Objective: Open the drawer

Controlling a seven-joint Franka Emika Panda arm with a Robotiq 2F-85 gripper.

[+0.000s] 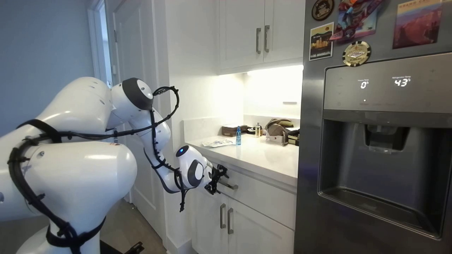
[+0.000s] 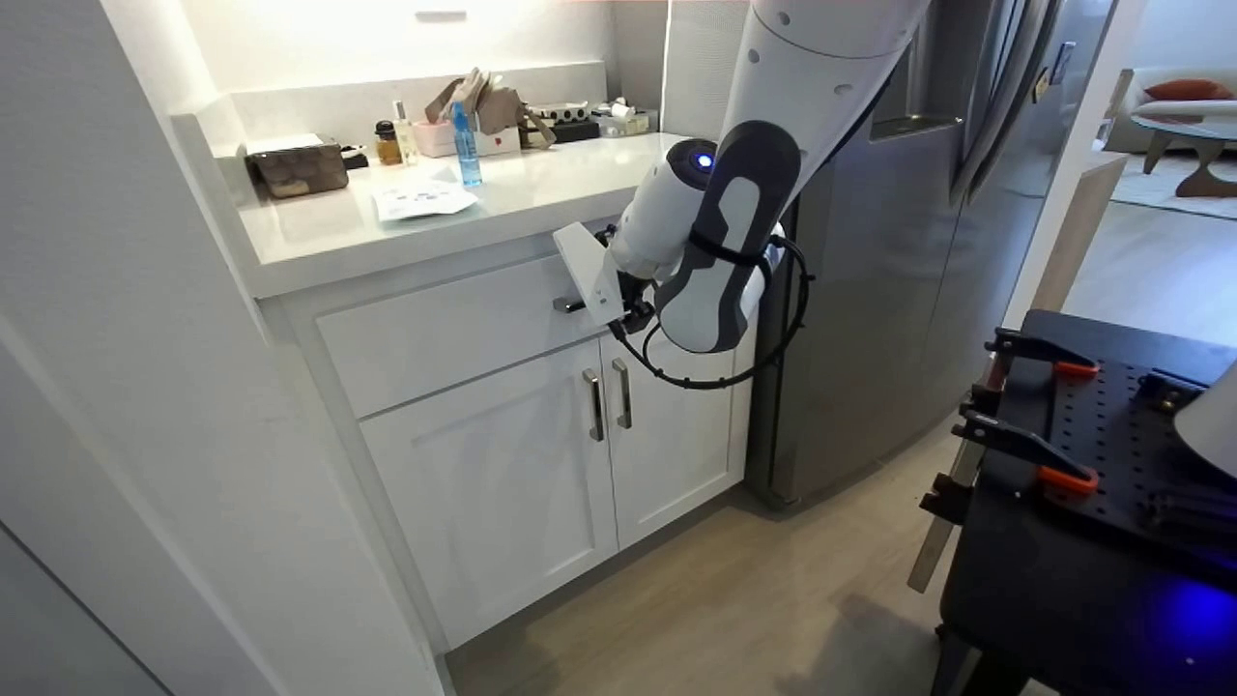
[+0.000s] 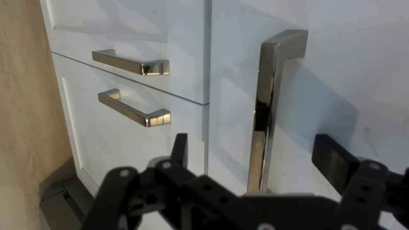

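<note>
The drawer point(image 1: 263, 197) is a wide white front beneath the countertop, flush with its cabinet in both exterior views point(image 2: 445, 333). Its inside is hidden. A silver bar handle point(image 3: 265, 105) runs upright through the wrist view, where the scene looks turned on its side. My gripper point(image 3: 254, 150) is open, with one black finger point(image 3: 180, 147) on each side of this handle and space between bar and both pads. In an exterior view, the gripper point(image 1: 221, 181) is right at the handle's near end. A white plate point(image 2: 591, 274) on the wrist mostly covers the fingers in an exterior view.
Below the drawer are two cabinet doors with vertical handles point(image 1: 230, 220). The countertop point(image 1: 261, 155) above bears a blue bottle point(image 1: 238, 135), papers and boxes. A steel refrigerator point(image 2: 860, 319) adjoins the cabinet, and a black table point(image 2: 1073, 580) with clamps stands opposite.
</note>
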